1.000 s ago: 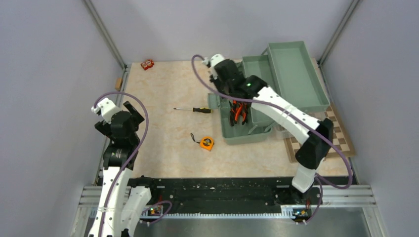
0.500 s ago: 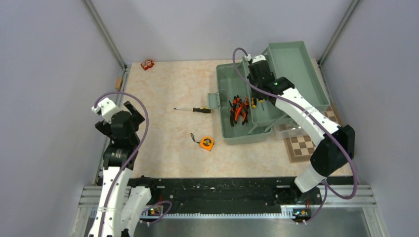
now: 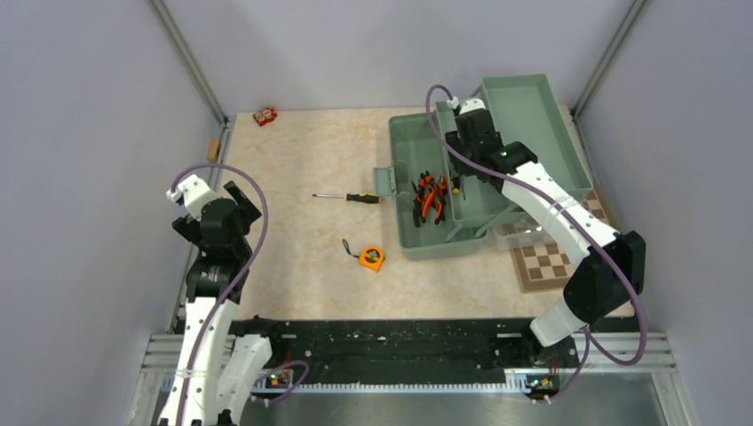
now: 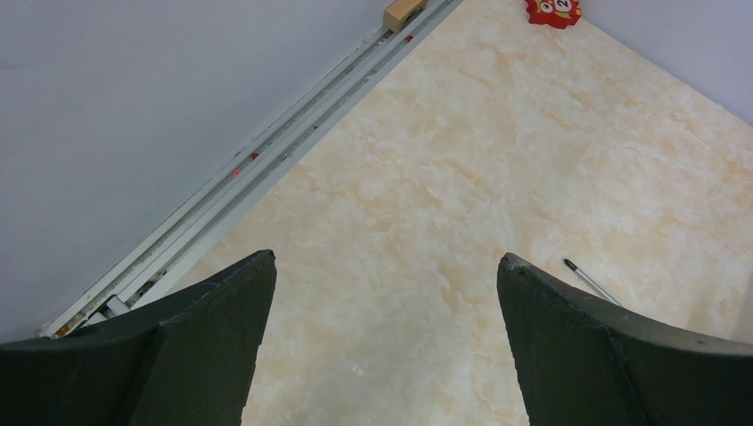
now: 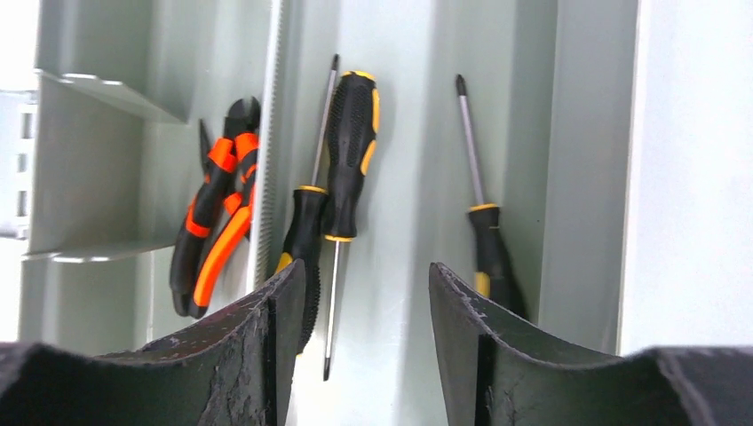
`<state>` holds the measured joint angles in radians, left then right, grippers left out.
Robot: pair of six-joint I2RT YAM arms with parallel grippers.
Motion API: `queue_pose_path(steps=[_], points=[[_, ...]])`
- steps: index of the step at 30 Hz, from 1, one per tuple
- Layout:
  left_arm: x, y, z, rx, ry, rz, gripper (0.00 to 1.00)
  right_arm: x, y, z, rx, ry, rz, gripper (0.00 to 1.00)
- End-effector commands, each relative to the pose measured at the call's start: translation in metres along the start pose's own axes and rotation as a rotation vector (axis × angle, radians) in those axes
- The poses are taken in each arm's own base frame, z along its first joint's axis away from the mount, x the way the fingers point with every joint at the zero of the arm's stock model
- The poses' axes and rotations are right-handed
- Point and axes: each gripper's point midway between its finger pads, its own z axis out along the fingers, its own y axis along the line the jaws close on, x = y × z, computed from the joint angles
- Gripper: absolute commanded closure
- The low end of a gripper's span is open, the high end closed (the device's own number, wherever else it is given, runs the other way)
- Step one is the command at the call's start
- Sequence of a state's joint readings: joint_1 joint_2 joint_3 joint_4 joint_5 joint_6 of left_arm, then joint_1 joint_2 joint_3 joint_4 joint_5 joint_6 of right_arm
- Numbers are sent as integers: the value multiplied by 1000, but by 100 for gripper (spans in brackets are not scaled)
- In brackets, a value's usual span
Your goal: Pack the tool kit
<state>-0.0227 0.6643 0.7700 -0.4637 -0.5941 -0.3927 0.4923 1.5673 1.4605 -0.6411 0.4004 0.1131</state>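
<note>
The sage-green toolbox [image 3: 404, 232] stands open at the right; a green tray [image 3: 568, 173] sits askew behind it. Orange-black pliers [image 3: 429, 197] lie inside the box; they also show in the right wrist view [image 5: 213, 222]. Three yellow-black screwdrivers [image 5: 351, 142] lie in the inner tray [image 5: 417, 133]. My right gripper [image 5: 366, 271] is open and empty just above them, over the box's far part [image 3: 463, 164]. Another yellow-black screwdriver [image 3: 351, 197] and the orange tape measure [image 3: 371, 258] lie on the table left of the box. My left gripper [image 4: 384, 262] is open and empty at the far left [image 3: 233, 200]; the screwdriver's tip [image 4: 582, 273] shows by its right finger.
A brown-and-cream chessboard [image 3: 555, 262] lies right of the toolbox, partly under it. A small red object [image 3: 265, 115] sits at the table's far left corner, also in the left wrist view [image 4: 552, 11]. A small wooden block [image 3: 213, 149] lies on the left rail [image 4: 266, 151].
My right arm has swung from the toolbox's left end to the right, over its far part, and is still moving a little further right. The left arm has not moved.
</note>
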Motion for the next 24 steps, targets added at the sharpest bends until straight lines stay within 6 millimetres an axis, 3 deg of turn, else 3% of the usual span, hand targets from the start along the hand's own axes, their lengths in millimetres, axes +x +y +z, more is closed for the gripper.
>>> queue_pose_path(steps=[1,5,10,11,12,13,24], points=[[-5,-5,1,17,-21,-5,1,-37,11,-31,-120,-157,17,46],[-4,-6,2,20,-16,-4,1,-46,43,-47,-244,-212,-67,39],[-3,-6,3,19,-12,-1,1,-52,101,-64,-419,-275,-197,26],[-3,-6,3,20,-12,-1,1,-52,112,-65,-457,-276,-212,22],[-3,-6,3,19,-12,-1,1,-52,123,-67,-497,-277,-224,8],[-3,-6,3,18,-12,-1,1,-51,135,-68,-533,-270,-240,2],[-1,-6,4,17,-5,6,1,-35,243,-45,-776,-204,-396,1]])
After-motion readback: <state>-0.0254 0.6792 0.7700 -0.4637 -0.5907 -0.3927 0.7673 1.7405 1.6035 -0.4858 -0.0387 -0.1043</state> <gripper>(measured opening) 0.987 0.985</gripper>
